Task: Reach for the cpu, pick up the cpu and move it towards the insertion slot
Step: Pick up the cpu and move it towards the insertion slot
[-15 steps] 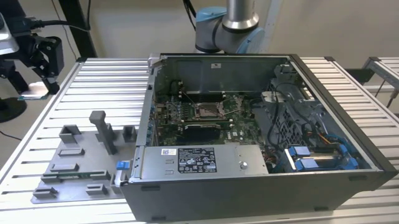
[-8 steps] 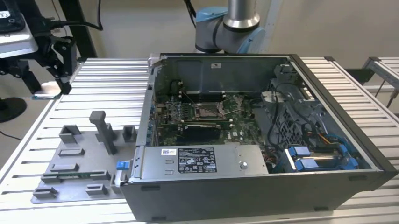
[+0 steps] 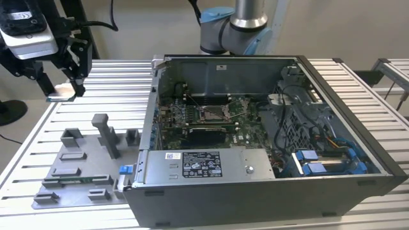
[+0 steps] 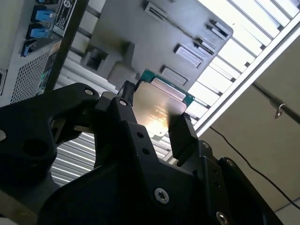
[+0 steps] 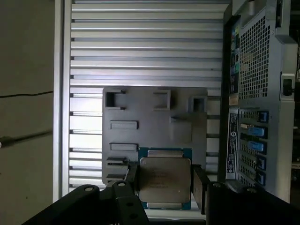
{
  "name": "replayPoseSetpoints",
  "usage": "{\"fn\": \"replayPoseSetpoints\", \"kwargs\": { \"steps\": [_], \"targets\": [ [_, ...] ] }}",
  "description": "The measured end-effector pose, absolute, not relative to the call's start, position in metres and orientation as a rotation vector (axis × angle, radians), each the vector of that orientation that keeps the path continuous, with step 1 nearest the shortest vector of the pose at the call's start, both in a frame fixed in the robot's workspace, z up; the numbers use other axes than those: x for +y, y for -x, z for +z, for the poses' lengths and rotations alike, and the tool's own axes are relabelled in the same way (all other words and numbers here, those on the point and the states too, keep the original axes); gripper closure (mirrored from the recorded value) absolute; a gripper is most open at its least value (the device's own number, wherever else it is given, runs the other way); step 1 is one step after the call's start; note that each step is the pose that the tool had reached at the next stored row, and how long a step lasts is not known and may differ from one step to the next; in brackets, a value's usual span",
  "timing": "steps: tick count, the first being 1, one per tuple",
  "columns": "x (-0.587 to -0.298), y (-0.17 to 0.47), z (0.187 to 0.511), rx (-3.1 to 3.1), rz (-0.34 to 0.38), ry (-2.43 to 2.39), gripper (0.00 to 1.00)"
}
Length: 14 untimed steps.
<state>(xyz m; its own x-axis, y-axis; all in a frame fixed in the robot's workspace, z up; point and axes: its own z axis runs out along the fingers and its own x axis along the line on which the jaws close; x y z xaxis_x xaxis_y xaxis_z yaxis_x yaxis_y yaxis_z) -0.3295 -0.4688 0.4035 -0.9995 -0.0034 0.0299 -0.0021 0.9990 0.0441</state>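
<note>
Grips the cpu [image 5: 164,171] in the gripper [image 4: 152,115], fingers [image 5: 200,187] closed on two opposite edges. Hangs over the table [image 3: 115,91] at the exterior view's left, near the grey tray [image 5: 154,108], well apart from the slot [image 3: 213,112] inside the case [image 3: 255,191]. Hides the cpu's side edges in the first wrist view.

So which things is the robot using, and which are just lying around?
For the job:
hand, shut on the cpu
slot, inside the case

Lying about:
grey tray with blocks
blue parts
slatted table
</note>
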Motion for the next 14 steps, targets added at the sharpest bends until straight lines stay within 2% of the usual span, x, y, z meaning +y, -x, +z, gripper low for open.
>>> {"fn": "replayPoseSetpoints", "kwargs": {
  "steps": [14],
  "targets": [
    [-0.469,0.288,0.404,-3.108,-0.069,-0.004,1.00]
  ]
}}
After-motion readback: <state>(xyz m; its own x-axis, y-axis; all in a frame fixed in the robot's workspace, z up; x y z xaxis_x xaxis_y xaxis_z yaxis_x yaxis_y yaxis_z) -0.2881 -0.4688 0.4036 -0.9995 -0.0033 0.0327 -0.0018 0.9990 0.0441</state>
